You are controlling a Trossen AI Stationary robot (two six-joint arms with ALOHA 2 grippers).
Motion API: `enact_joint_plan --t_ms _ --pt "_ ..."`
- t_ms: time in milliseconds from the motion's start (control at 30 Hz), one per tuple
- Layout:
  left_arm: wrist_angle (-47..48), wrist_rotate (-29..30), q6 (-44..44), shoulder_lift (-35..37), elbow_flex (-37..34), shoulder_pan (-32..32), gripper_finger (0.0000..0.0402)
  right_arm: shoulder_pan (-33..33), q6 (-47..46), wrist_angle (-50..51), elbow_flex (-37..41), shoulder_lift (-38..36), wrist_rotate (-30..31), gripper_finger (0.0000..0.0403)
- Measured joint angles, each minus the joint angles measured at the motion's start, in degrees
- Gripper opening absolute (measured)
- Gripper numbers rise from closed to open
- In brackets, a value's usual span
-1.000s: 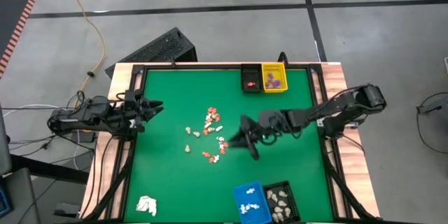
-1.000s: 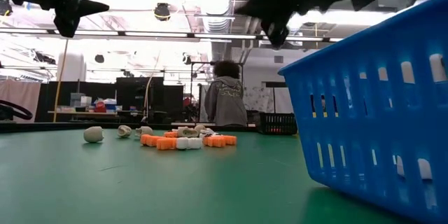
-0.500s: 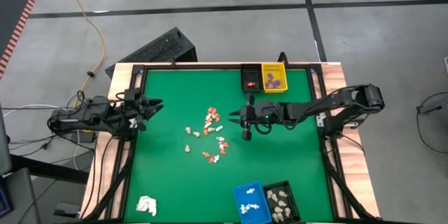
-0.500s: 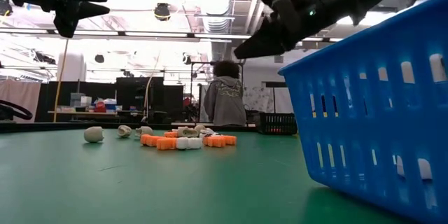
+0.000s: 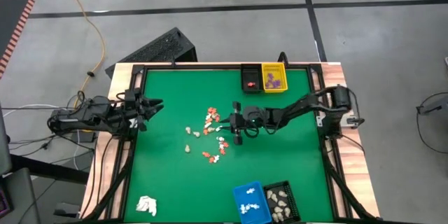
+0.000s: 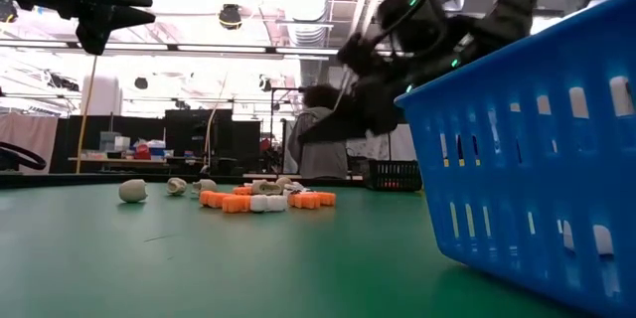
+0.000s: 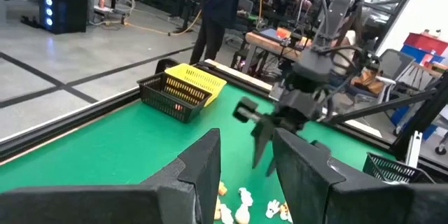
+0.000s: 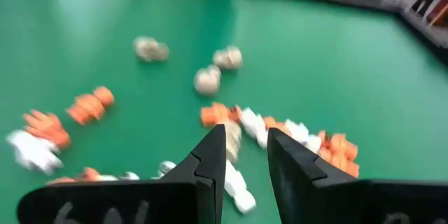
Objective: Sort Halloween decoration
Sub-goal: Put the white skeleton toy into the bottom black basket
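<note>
The Halloween decoration point(image 5: 212, 134) lies loose on the green table point(image 5: 175, 175), a scatter of orange, white and cream pieces directly beneath and just ahead of the right gripper point(image 5: 236, 122), which hangs above the near edge of the cluster. In the right wrist view the same pieces point(image 8: 273, 129) spread out beyond the fingertips point(image 8: 213, 147); the jaws stand a little apart with nothing between them, so the gripper is empty. In my judgement that narrow gap suits a fingertip-sized piece, and the position suggests a pick from the pile is in hand. The left gripper point(image 5: 150, 105) waits well off to the side at the table's edge, its fingers point(image 7: 203, 164) parted and holding nothing. Receiving containers ring the work area, apparently one per colour: a yellow basket point(image 5: 274, 78) with purple pieces and a black basket point(image 5: 250, 78) with an orange-red one beyond the right gripper, a blue basket point(image 5: 250, 201) with white pieces and a second black basket point(image 5: 280, 201) with cream ones on the opposite side. Most pieces remain unsorted.
</note>
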State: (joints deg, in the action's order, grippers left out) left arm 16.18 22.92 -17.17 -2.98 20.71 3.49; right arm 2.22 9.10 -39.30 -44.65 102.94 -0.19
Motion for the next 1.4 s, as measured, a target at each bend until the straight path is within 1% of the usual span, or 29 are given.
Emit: enact_joint_plan --t_ms 233,333,400,633,733,833,1000,1200,1400 --pt "1.46 0.36 -0.17 0.0 0.0 0.01 0.0121 2.37 -0.02 0.97 -5.19 7.65 -7.4 0.0102" --pt "1.56 0.41 -0.28 0.0 0.0 0.02 0.0121 3.02 -0.02 3.01 -6.69 9.34 -9.2 0.0102" --pt "1.66 0.39 -0.25 0.0 0.0 0.0 0.0121 3.31 -0.03 4.07 -7.21 9.74 -9.2 0.0102" --pt "2.57 0.41 -0.05 0.02 0.0 0.02 0.0121 5.29 -0.05 10.98 -7.2 9.65 -9.17 0.0102" --pt "2.6 0.43 -0.07 0.02 0.0 0.02 0.0121 5.93 -0.33 12.28 -7.12 9.72 -9.06 0.0101" --pt "2.58 0.52 -0.09 0.02 0.0 0.02 0.0121 6.2 -2.2 12.76 -7.12 9.72 -8.93 0.0082" --pt "2.59 0.74 -0.12 0.01 0.0 0.01 0.0121 6.2 -5.57 13.19 -7.09 9.61 -8.8 0.0015" --pt "2.6 2.69 -1.14 0.02 0.0 0.0 0.0121 5.71 -10.42 12.3 -7.0 8.47 -7.97 0.001" --pt "2.57 3.03 -2.48 0.02 0.0 0.0 0.0121 4.44 -10.38 14.35 -6.85 1.54 -7.01 0.0005"
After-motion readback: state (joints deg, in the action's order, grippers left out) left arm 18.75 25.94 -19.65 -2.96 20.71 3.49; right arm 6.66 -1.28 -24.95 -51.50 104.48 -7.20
